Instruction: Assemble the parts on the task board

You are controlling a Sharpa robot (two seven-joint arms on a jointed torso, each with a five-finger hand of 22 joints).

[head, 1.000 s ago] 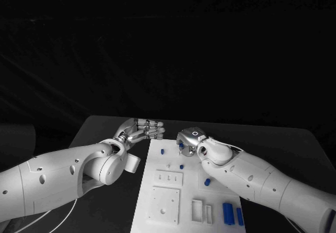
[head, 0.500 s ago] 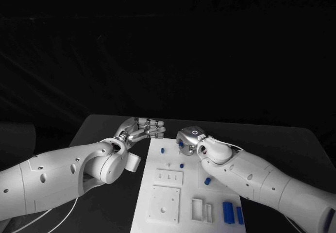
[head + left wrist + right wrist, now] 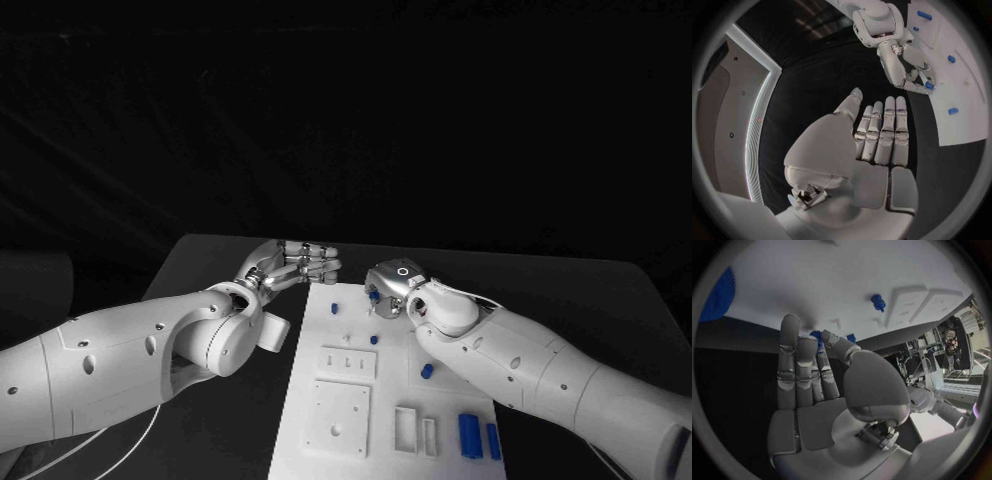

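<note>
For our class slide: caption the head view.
Right hand holds a blue part over the white board; left hand waits beside.

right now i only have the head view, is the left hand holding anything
Observer: No. The left wrist view shows the left hand with fingers stretched out and a bare palm.
Operator: and the right hand, its back blocks my view
Observer: From the left wrist view, the right hand has a blue part at its fingertips, over the task board; whether it grips it, I cannot tell.
Operator: anything beyond it
Observer: The right wrist view shows a second blue part standing on the board past the fingers.
</note>
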